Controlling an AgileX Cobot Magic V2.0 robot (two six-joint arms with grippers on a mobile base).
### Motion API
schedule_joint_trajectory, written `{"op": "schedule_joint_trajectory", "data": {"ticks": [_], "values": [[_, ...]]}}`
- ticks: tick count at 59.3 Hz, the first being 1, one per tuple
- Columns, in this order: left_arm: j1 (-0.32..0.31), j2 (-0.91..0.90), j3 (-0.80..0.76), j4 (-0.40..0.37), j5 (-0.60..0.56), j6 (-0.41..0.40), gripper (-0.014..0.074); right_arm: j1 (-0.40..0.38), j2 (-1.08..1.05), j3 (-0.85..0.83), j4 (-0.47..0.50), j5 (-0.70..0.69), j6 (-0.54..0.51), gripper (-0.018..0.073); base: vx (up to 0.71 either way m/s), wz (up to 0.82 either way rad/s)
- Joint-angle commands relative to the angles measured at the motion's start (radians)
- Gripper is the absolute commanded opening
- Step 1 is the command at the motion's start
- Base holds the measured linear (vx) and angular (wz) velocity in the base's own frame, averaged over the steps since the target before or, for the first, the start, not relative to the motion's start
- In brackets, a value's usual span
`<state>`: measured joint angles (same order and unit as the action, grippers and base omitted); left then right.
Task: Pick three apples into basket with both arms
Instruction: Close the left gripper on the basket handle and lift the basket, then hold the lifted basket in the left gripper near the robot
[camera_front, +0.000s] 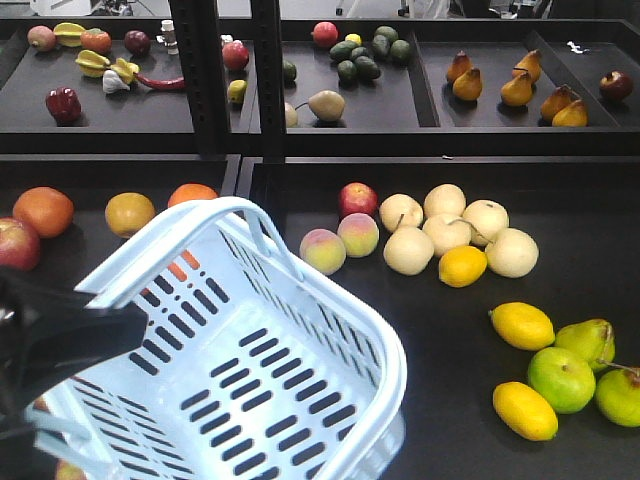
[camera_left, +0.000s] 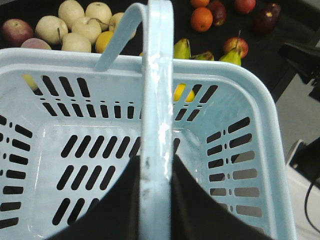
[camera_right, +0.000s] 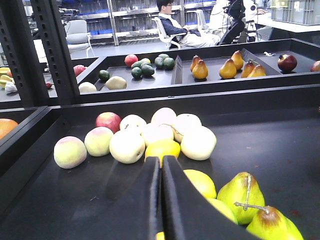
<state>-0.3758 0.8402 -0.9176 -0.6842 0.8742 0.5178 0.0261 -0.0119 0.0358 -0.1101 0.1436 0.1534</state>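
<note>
The left claw (camera_left: 157, 167) is clamped on the handle (camera_left: 156, 75) of the basket (camera_left: 65, 59). The basket hangs tilted over the front-left part of the surface (camera_front: 560, 300) and holds no fruit. The right claw (camera_right: 161, 162) is pinched narrow and holds nothing. It sits low over the surface's right half, facing an apple (camera_right: 108, 121) near the back edge. A second apple (camera_front: 15, 243) lies at the left edge beside an orange (camera_front: 43, 210).

The back apple sits close against a peach (camera_right: 98, 141) and a pale pear (camera_right: 132, 122), and a lemon (camera_right: 161, 149) lies in the approach line. If the right claw opens late or too wide, it would likely shove these neighbours and set the apple rolling. The basket hangs from one thin hoop, so it may swing or slip. An apple dropped in off-centre could tip it further.
</note>
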Motion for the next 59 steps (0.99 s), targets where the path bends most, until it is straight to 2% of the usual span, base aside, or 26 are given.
{"op": "schedule_joint_trajectory", "data": {"ticks": [1, 7, 15, 59], "values": [[-0.006, -0.105, 0.036, -0.097, -0.184, -0.011, -0.0008, -0.006, 0.012, 0.005, -0.013, -0.078, -0.011, -0.0005, 0.0, 0.0], [-0.006, -0.177, 0.079, -0.086, -0.237, -0.011, -0.0008, -0.006, 0.012, 0.005, -0.013, -0.078, -0.011, -0.0005, 0.0, 0.0], [-0.006, -0.23, 0.099, -0.067, -0.236, -0.01, -0.0008, -0.006, 0.012, 0.005, -0.013, -0.078, -0.011, -0.0005, 0.0, 0.0], [-0.006, -0.239, 0.099, -0.056, -0.225, -0.01, -0.0006, -0.006, 0.012, 0.005, -0.013, -0.078, -0.011, -0.0005, 0.0, 0.0]]}}
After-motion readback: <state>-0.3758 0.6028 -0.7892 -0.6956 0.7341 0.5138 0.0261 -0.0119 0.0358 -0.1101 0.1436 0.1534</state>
